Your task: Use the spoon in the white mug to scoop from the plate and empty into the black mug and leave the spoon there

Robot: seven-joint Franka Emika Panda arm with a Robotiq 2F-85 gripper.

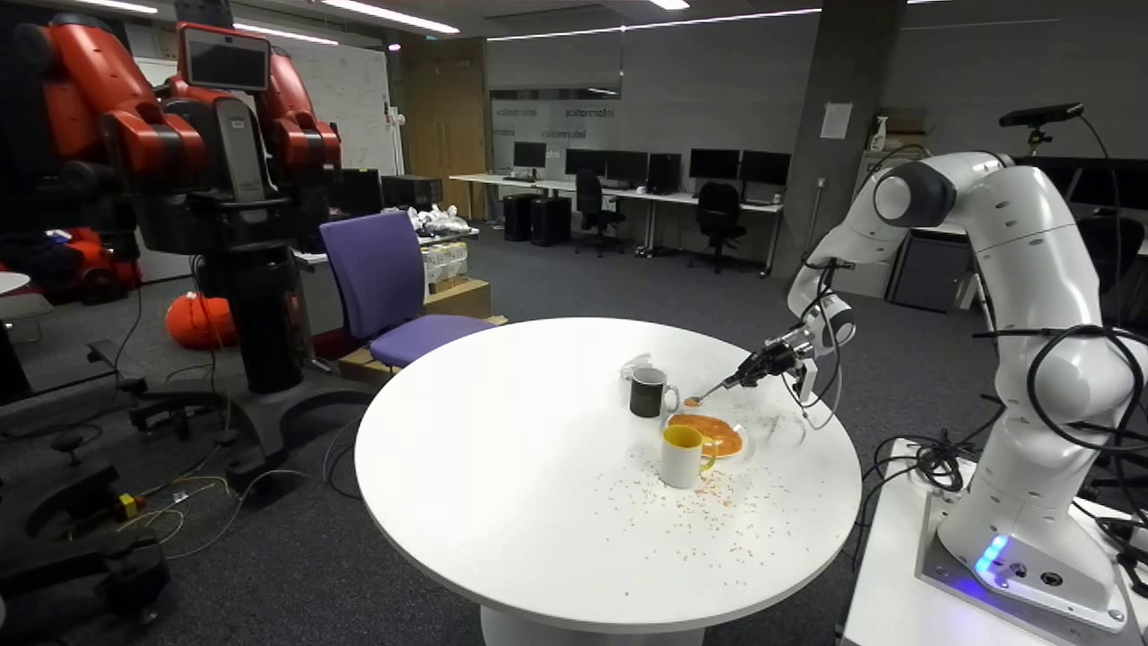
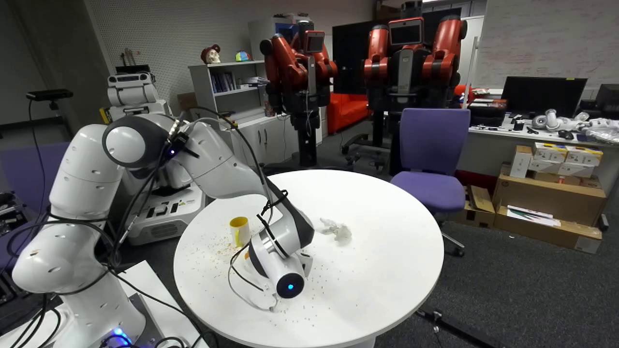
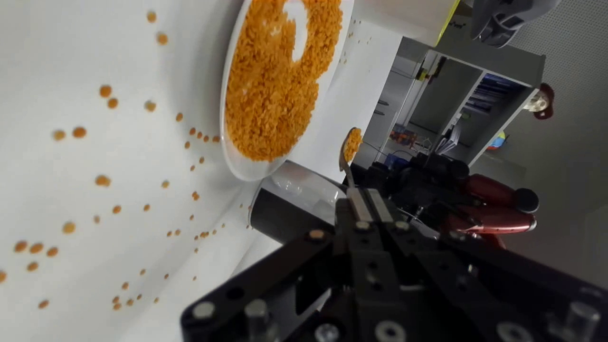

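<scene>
- Round white table in some kind of lab, purple chair near its edge, red two-armed robots standing in the background.
- Spoon first: held up off the table, bowl loaded with a little heap of orange grains. It's near the black mug, on the handle side, and doesn't look to be over the mouth.
- Gripper jaws are clenched on the spoon's handle end, best seen in the wrist view.
- Progress, my read: getting the spoon out of the white mug and scooping are done. Left to do: bring the load over the black mug, tip it in, leave the spoon in there.
- Black mug stands upright with a pale inside. Can't see its bottom, so no clue if any grains are in it.
- Plate beside it has plenty left, a wide spread of grains with a bare curved streak through it.
- White mug is upright by the plate, yellow inside, nothing poking out; its bottom's hidden too.
- Further out: loose grains scattered all over the tabletop, plus some crumpled whitish stuff, tissue or plastic, can't tell.
</scene>
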